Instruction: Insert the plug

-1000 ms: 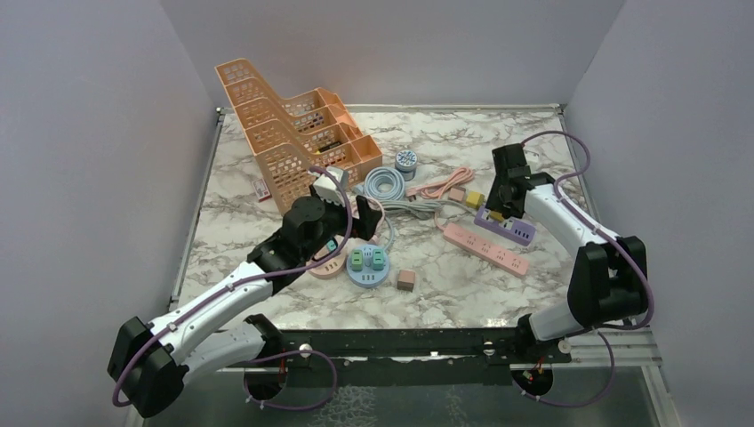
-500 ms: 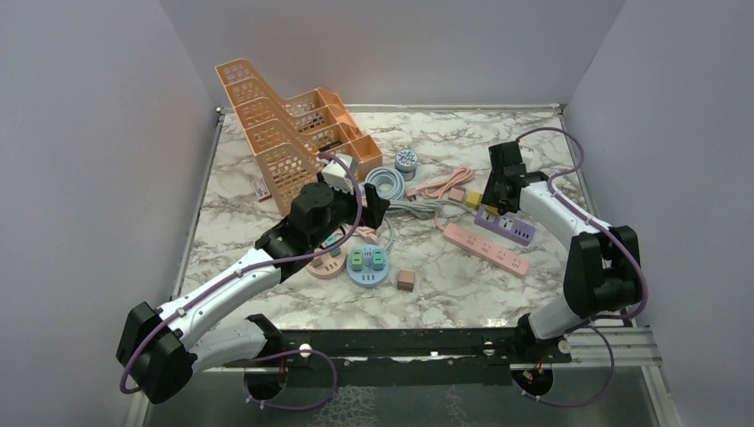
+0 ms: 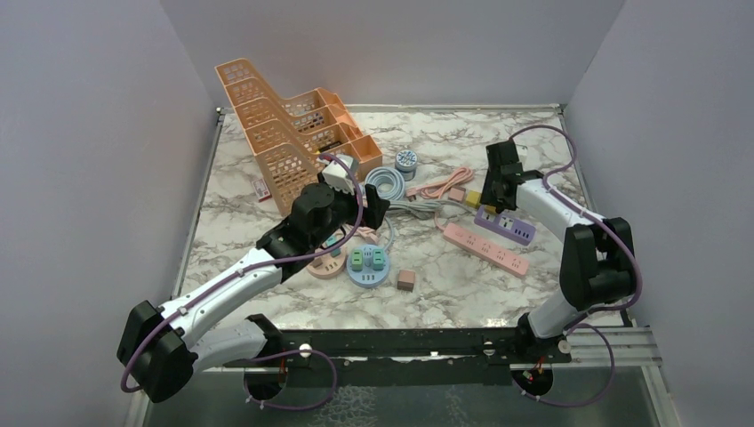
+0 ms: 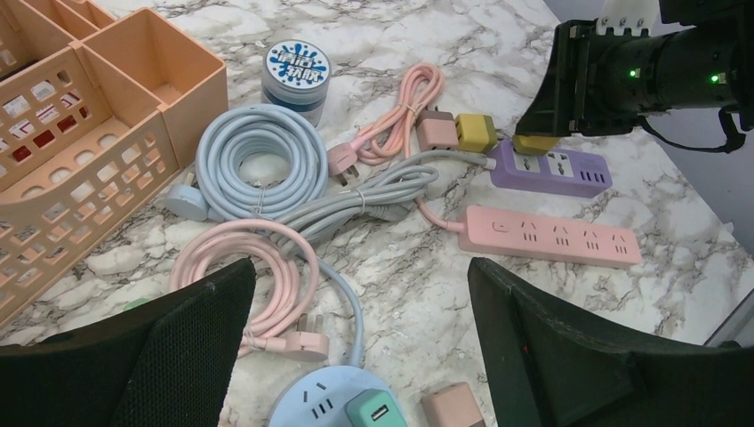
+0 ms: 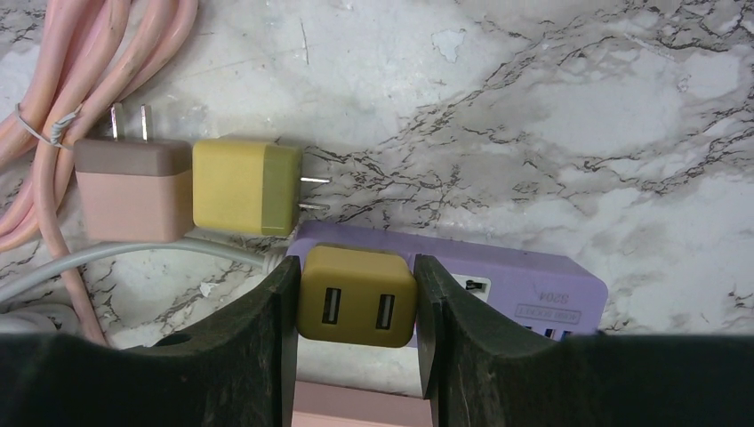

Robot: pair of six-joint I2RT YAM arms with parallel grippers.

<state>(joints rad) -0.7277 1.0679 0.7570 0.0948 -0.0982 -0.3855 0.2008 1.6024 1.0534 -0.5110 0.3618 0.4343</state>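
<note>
My right gripper [image 5: 356, 307] is shut on a mustard-yellow USB charger plug [image 5: 357, 295], its two USB ports facing the camera. It holds the plug over the left end of the purple power strip [image 5: 525, 277]; whether it touches the strip is not clear. In the top view the right gripper [image 3: 495, 200] is at the strip's [image 3: 511, 229] far end, and in the left wrist view [image 4: 538, 142] the plug sits above the strip [image 4: 569, 172]. My left gripper [image 4: 360, 338] is open and empty above the blue round socket hub [image 4: 320, 409].
A second yellow plug [image 5: 244, 187] and a pink plug [image 5: 129, 191] lie beside the strip. A pink power strip [image 3: 486, 249], coiled blue, grey and pink cables [image 4: 262, 156], a round tin [image 3: 406, 160], a small pink cube [image 3: 405, 280] and an orange rack [image 3: 284, 133] are on the marble table.
My left arm barely moved, then held still. My right gripper shifted slightly farther away with the plug.
</note>
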